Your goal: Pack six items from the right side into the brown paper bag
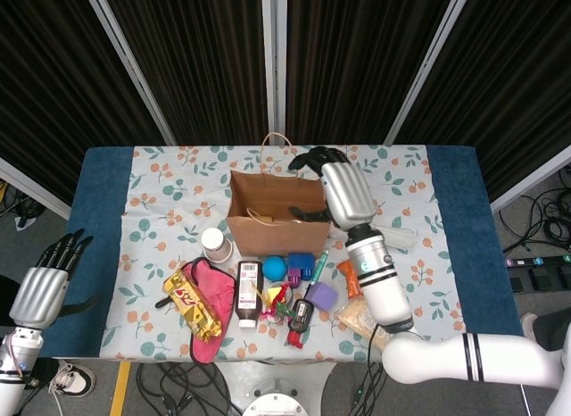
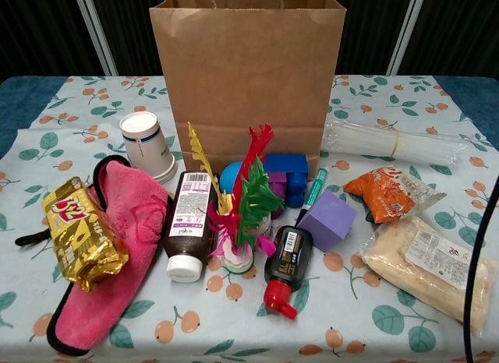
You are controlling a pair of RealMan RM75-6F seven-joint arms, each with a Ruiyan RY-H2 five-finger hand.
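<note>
The brown paper bag [image 1: 268,227] stands open at the back middle of the table; in the chest view the bag [image 2: 248,75] fills the centre and hides its own inside. My right hand [image 1: 341,191] hovers over the bag's right rim with fingers spread and nothing in them. No sponge shows inside the bag from above. To the right lie an orange snack packet [image 1: 348,278] [image 2: 386,193], a beige packet [image 1: 359,320] [image 2: 429,266], a clear bundle of straws [image 1: 393,235] [image 2: 390,142] and a purple cube [image 1: 322,295] [image 2: 327,220]. My left hand [image 1: 49,278] hangs open off the table's left edge.
In front of the bag lie a paper cup [image 2: 148,146], a pink cloth [image 2: 117,230], a gold snack bar [image 2: 82,230], a brown bottle [image 2: 189,234], a feather shuttlecock [image 2: 242,215], a blue block [image 2: 284,178], a green pen [image 2: 314,188] and a black bottle [image 2: 286,269].
</note>
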